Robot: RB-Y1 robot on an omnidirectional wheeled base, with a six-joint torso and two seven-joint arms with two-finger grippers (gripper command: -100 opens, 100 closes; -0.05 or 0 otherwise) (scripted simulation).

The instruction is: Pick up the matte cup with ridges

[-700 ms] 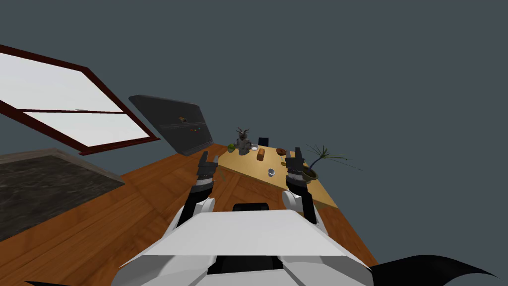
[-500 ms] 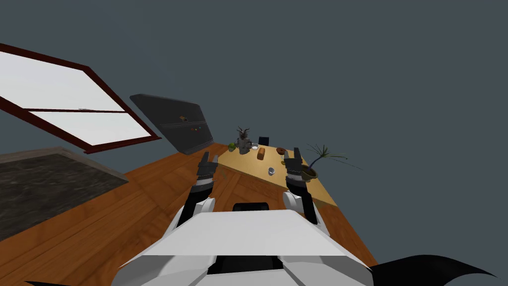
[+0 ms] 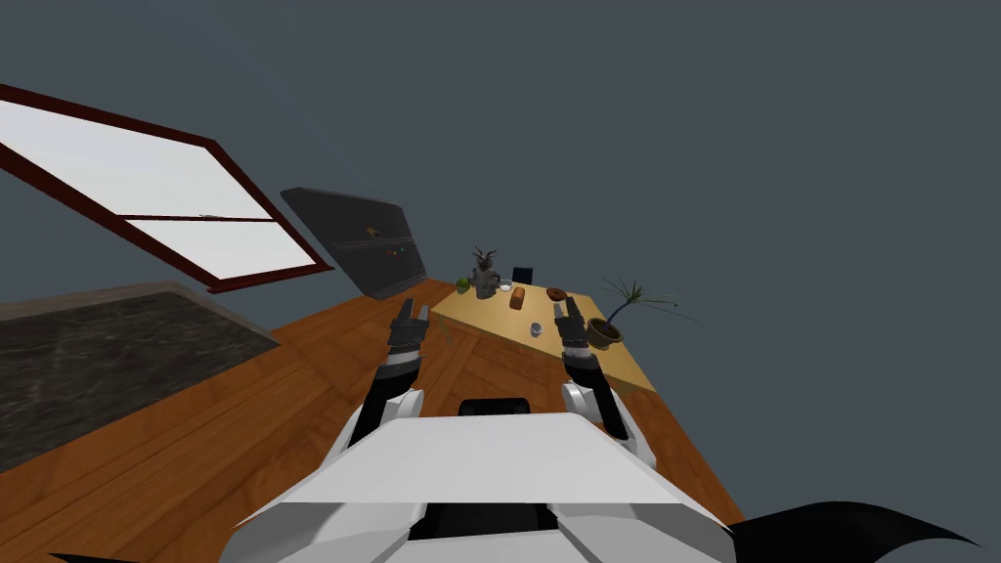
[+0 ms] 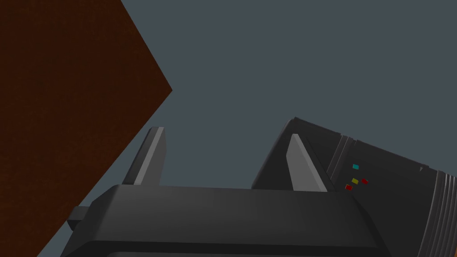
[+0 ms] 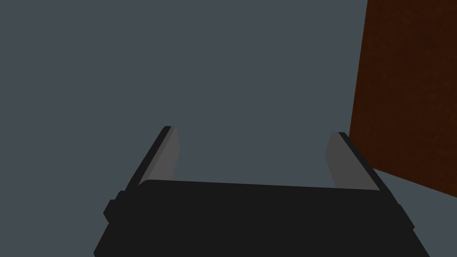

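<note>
The right gripper (image 3: 565, 310) has swung nearer to the grey cup (image 3: 536, 329) on the tabletop (image 3: 618, 368). Its fingers are spread, as on the left gripper (image 3: 411, 314); the reach seems only starting.

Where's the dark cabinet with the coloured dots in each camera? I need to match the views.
Head view: dark cabinet between the window and the table.
Left wrist view: dark cabinet behind one finger of the open left tool.
Right wrist view: open right tool faces grey wall instead.
Shared landmark: the grey wall.
</note>
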